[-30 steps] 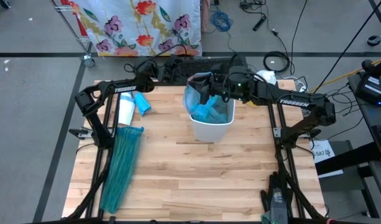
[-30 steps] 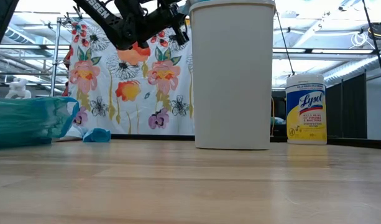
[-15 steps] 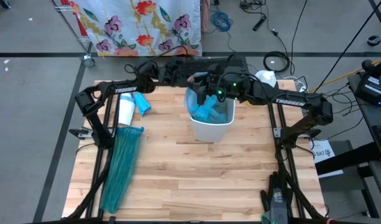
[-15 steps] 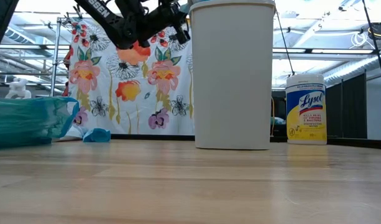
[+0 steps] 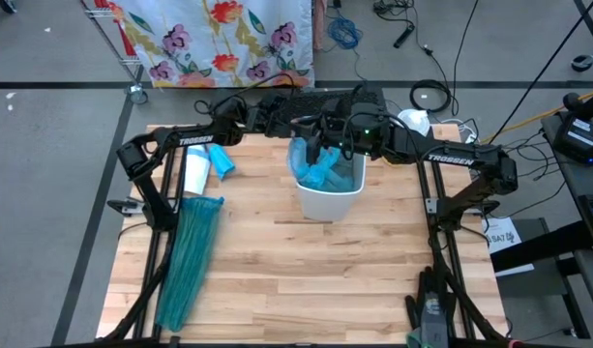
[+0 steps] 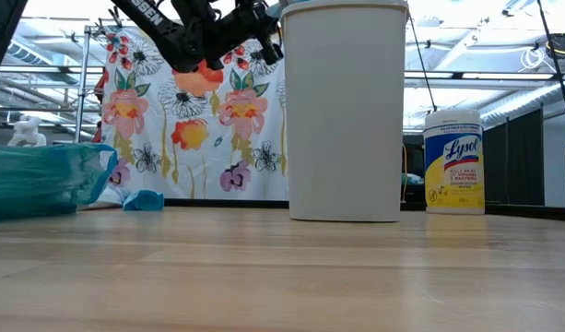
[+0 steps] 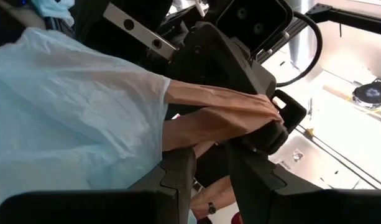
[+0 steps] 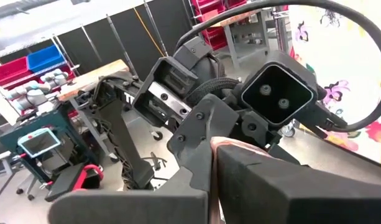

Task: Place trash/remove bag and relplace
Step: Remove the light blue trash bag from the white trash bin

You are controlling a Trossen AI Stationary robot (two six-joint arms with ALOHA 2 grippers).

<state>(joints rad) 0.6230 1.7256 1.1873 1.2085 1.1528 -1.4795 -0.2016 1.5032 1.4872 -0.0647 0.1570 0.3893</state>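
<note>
high view: a white bin (image 5: 332,201) stands on the tabletop (image 5: 315,290) near the middle of its far edge, lined with the pale-blue bag (image 5: 301,159); blue trash (image 5: 325,174) lies inside it; the left arm reaches along the far edge and the left claw (image 5: 294,124) sits at the bin's far rim; the right claw (image 5: 317,147) meets it there over the bag's edge; a teal-green bag (image 5: 190,261) lies along the left edge; a flat white item (image 5: 196,170) and a blue scrap (image 5: 222,159) lie near the far left corner.

low view: the bin (image 6: 345,111) stands upright, the canister (image 6: 453,161) on one side of it, the teal-green bag (image 6: 42,180) and the scrap (image 6: 142,200) on the other; an arm (image 6: 194,32) hangs above; a floral cloth (image 6: 208,120) hangs behind.

left wrist view: the left claw (image 7: 206,180) shows a narrow gap between its fingers; the bag (image 7: 72,130) is drawn into a taut strip ending at the right claw (image 7: 274,115).

right wrist view: the right claw (image 8: 214,168) is pressed closed on a thin strip of the film.
</note>
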